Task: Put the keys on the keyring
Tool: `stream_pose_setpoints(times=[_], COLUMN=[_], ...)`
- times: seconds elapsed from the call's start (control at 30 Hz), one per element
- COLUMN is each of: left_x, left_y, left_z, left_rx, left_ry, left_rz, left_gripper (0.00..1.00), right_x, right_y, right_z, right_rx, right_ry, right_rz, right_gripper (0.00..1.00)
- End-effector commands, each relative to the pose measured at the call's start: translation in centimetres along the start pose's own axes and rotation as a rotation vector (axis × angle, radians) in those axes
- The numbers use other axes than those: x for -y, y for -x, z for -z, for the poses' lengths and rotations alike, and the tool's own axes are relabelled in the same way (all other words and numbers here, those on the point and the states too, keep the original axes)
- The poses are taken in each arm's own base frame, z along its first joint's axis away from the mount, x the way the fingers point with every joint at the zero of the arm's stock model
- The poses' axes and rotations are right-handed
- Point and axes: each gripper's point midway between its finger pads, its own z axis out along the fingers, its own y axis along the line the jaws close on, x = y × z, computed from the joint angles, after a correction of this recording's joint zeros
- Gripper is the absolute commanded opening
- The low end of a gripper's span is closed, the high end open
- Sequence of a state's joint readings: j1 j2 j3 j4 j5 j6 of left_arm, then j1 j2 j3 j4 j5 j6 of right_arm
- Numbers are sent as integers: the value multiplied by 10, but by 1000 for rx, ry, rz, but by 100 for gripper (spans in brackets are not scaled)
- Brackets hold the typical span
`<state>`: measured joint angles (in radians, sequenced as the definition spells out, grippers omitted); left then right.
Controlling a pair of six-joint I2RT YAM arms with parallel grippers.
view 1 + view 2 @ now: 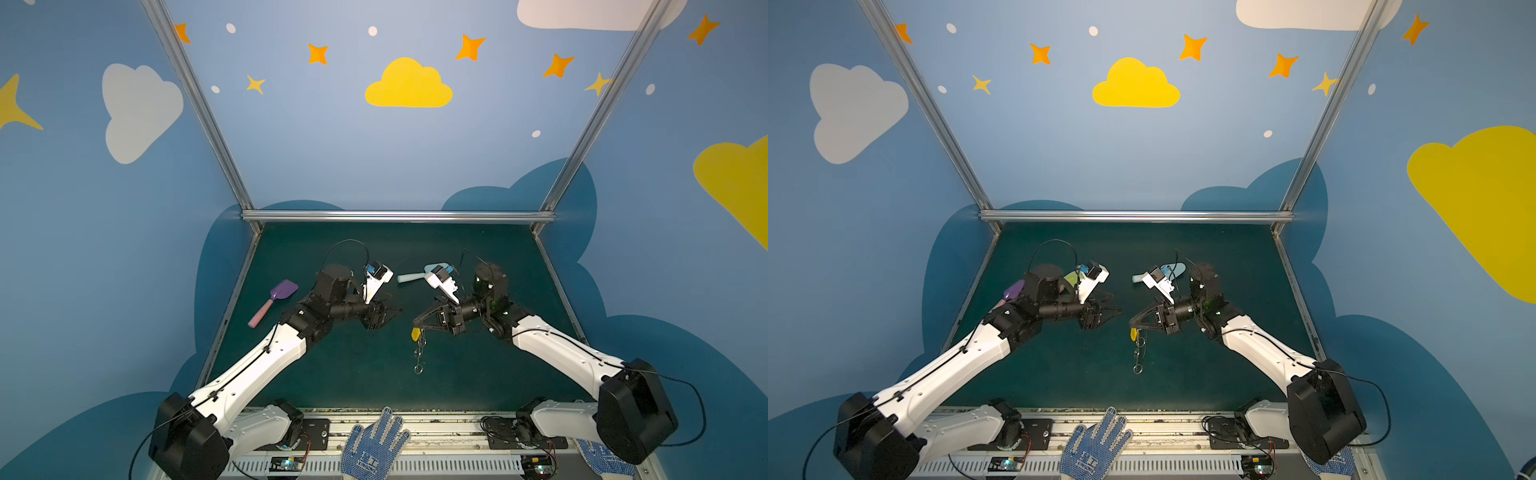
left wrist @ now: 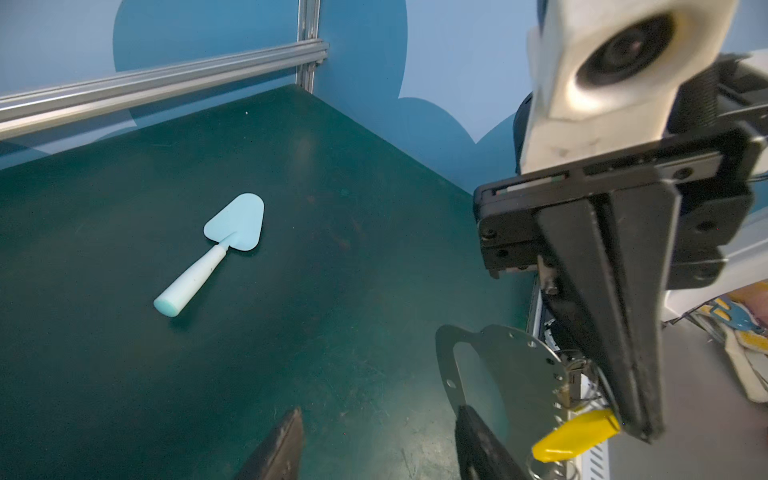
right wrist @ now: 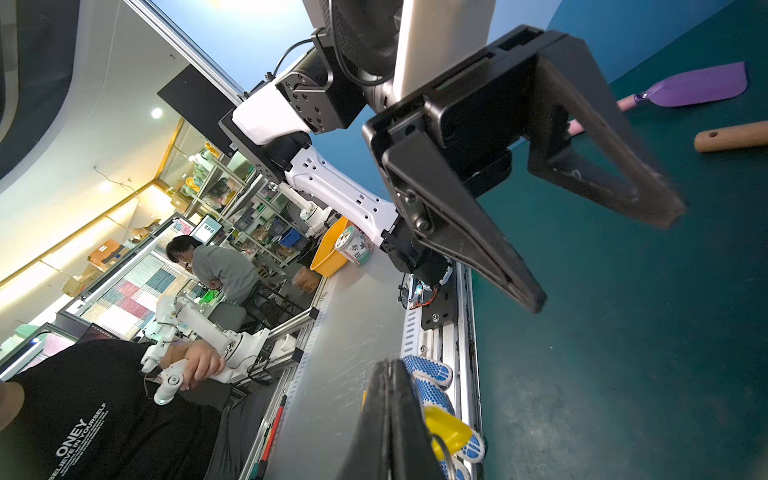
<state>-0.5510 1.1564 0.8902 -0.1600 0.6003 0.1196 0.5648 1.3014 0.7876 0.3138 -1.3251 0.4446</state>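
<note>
A: If the left claw, wide open and empty, bumps in, what goes wrong?

B: The keys and keyring swing. They hang over the table from the right claw, which looks squeezed shut on the keyring's edge. That is a tiny pinch. One knock and it could slip, and they all drop.

Enclosure walls blue, printed with a yellow cloud, a white cloud and orange stars; aluminium rail along the back edge of the dark green table surface; right wrist view shows the lab beyond: stocked shelving; round ceiling lamp lit.
</note>
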Motion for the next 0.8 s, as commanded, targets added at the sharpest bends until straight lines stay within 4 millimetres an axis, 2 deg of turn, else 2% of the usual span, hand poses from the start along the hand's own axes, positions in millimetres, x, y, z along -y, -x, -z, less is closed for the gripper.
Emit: stream_pose_setpoints(times=[0.0, 0.27, 0.53, 0.77], left_x=[0, 22, 20, 21], left_y=[1, -19, -29, -27], left_z=[-3, -10, -19, -31], left_rx=[-3, -40, -101, -96], left_ry=[4, -135, -159, -194], left_rz=[-105, -275, -353, -344], left_gripper=[61, 65, 66, 63], right_x=[-12, -6, 0, -4], right_y=[12, 12, 15, 18], right_z=[-1, -5, -11, -9], right_rx=[-11, -57, -104, -102], right_ry=[44, 119, 207, 265], right_rz=[58, 23, -3, -11], right_gripper=[0, 0, 0, 0])
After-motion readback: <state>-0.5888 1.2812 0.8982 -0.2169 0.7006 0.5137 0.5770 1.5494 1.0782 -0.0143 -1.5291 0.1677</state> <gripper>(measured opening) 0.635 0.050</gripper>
